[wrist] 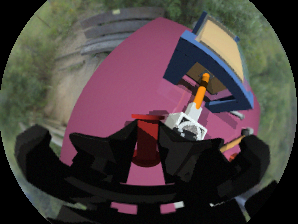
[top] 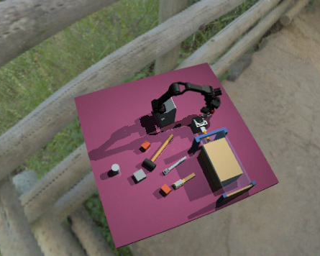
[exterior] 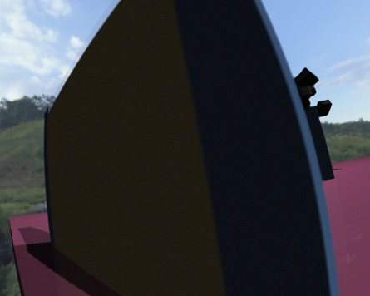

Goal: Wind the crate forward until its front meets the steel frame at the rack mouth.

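Observation:
My gripper [top: 209,111] [wrist: 147,142] is shut on the red grip [wrist: 147,140] of the winch handle, beside and above the winch. A flat red piece of the handle [top: 208,116] reaches toward the top of the winch [top: 199,124] [wrist: 183,127]. Whether its key sits in the hole cannot be seen. An orange strap [wrist: 200,96] runs from the winch through the blue frame [top: 221,131] [wrist: 173,61]. The tan-topped crate [top: 223,158] [wrist: 221,44] looks flat inside the cubby, its front a little behind the frame. In the exterior view the cubby's end hides most of the view.
A mallet [top: 162,149], a wrench-like tool [top: 175,165] and a brush [top: 183,180] lie left of the cubby. Two orange blocks [top: 145,145] [top: 165,189], a grey block [top: 139,175] and a white cylinder [top: 115,169] stand farther left. The arm's base box [top: 166,116] is left of the winch.

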Motion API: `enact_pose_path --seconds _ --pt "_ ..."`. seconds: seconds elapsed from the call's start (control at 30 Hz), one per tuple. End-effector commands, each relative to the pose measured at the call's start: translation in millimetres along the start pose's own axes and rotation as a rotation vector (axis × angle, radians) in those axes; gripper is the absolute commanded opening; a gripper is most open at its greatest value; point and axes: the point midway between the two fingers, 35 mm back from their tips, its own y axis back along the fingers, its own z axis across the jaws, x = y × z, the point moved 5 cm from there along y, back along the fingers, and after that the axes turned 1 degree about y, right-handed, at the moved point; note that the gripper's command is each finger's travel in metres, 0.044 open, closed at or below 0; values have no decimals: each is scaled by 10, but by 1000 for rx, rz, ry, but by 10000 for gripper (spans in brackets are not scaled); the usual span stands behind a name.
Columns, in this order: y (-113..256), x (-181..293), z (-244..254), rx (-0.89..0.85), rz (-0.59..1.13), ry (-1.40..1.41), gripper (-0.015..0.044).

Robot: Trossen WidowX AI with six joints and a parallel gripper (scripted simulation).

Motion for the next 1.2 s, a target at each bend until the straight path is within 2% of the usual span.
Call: enact_pose_path --seconds 0.0,1.17 --pt "39 176 40 -7 30 29 0" --pt "224 559 -13 -8 34 32 0"
